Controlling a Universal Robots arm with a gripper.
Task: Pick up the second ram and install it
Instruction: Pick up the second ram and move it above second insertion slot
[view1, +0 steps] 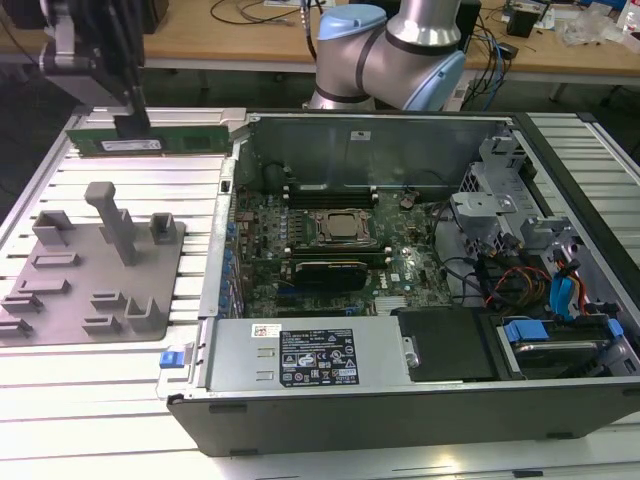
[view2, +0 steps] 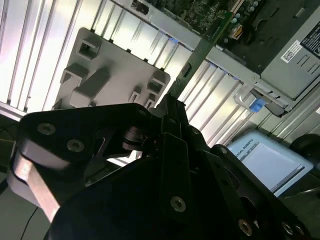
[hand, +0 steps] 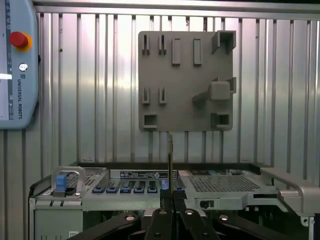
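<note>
The second ram (view1: 165, 141) is a long thin green stick with a white label. It hangs level above the ribbed table (view1: 80, 400), at the far left of the exterior view. My gripper (view1: 131, 126) is shut on it from above, near its left half. Both wrist views show the ram (view2: 200, 50) (hand: 170, 155), edge-on in the first and aslant in the second, sticking out from between my closed fingers (view2: 172, 117) (hand: 170, 196). The open computer case (view1: 400, 390) with its green motherboard (view1: 330, 240) lies to the exterior view's right of the ram.
A grey holder tray (view1: 95, 270) (view2: 115, 75) (hand: 185, 80) with posts lies on the table left of the case. The CPU socket (view1: 342, 228) sits mid-board, with cables and drive bays (view1: 540, 290) on the right. A teach pendant (hand: 15, 65) lies beside the table.
</note>
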